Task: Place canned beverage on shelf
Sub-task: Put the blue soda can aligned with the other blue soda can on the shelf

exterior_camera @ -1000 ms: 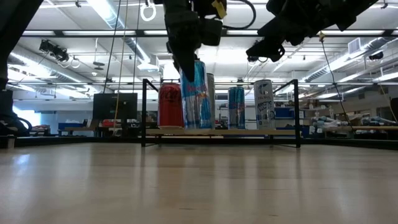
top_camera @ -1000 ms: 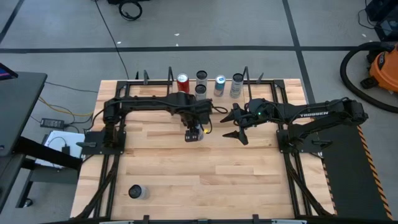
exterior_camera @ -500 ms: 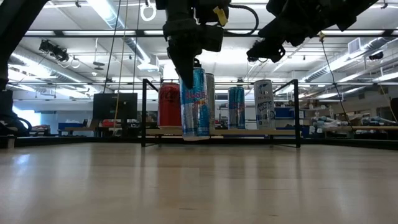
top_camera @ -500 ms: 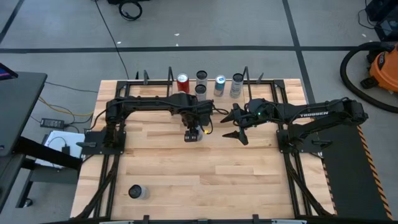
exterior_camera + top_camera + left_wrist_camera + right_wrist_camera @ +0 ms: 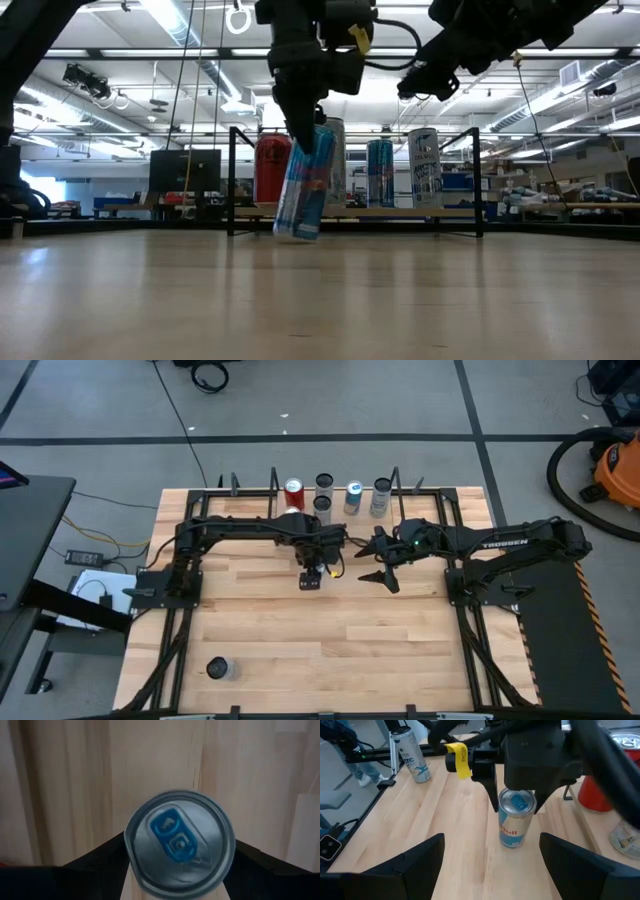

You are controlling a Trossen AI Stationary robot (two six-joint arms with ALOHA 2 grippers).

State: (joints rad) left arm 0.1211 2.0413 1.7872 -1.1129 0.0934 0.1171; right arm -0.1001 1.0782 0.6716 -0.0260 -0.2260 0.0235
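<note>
We see the left gripper clamped on a blue and silver can, holding it by its upper part just in front of the shelf. The can hangs tilted, its bottom swung toward the left of the low view, and we cannot tell whether that lower edge touches the table or rides just above it. In the left wrist view the can's silver lid with its blue tab sits between the two dark fingers, which press in on either side.

From above, the left gripper is near the middle of the table, just forward of the shelf. On the shelf stand a red can, two dark-topped cans, a blue can and a pale can (all upright in the low view).

The right gripper hangs beside the left one, fingers spread wide and holding nothing; its wrist view looks between them straight at the held can.

A further can is set well apart, near the table's front left corner.
</note>
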